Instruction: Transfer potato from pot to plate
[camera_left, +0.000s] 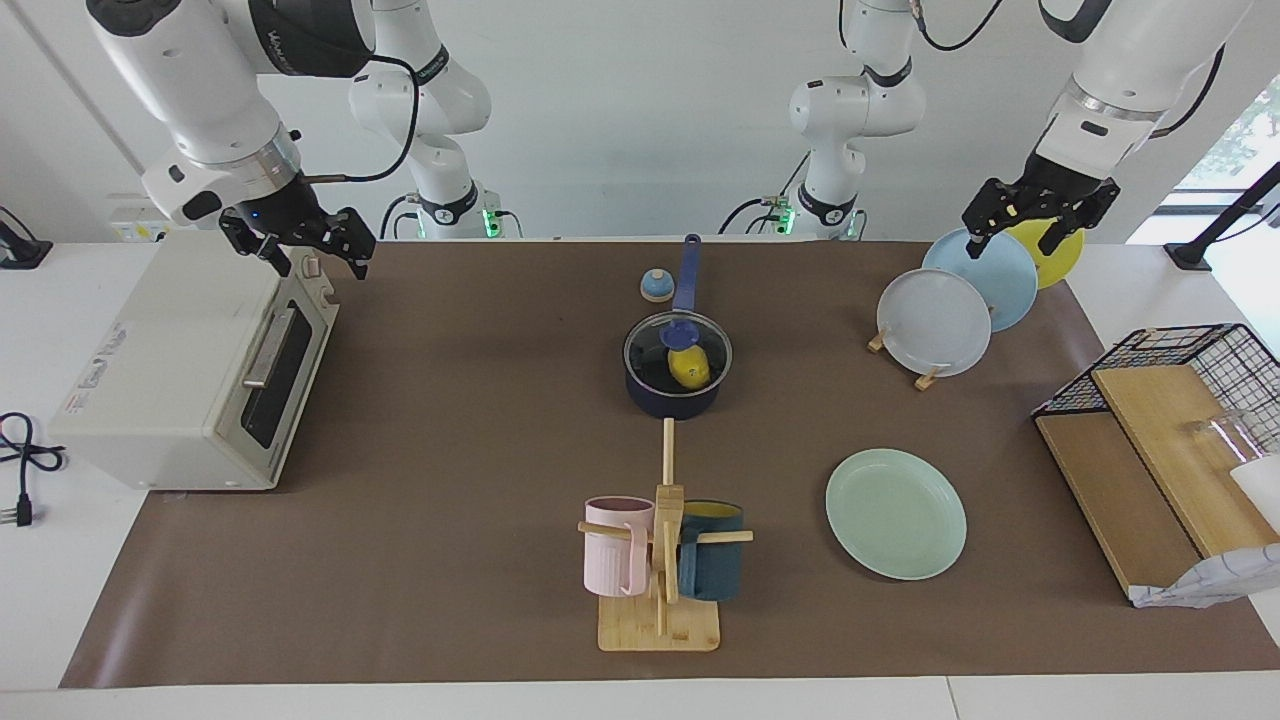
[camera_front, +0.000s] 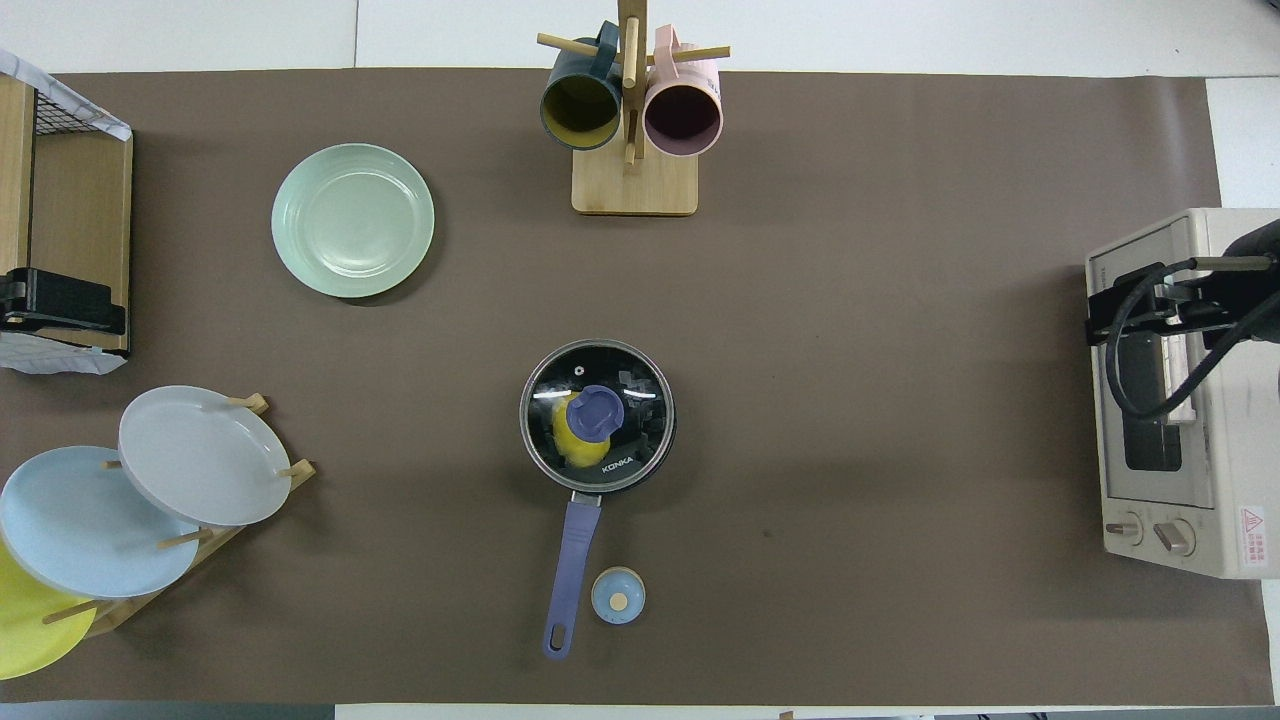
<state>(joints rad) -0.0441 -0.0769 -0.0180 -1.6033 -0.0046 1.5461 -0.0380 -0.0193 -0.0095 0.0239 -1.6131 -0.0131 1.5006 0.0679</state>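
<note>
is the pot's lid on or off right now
On. The glass lid with its blue knob sits on the pot, and the potato shows through it.

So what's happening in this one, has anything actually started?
Nothing is being handled. The yellow egg-shaped potato sits inside the dark blue saucepan under a glass lid with a blue knob, mid-table. The pale mint-green plate lies bare, farther from the robots. The left end effector hangs open over the plate rack; the right end effector hangs open over the white toaster oven.
</note>
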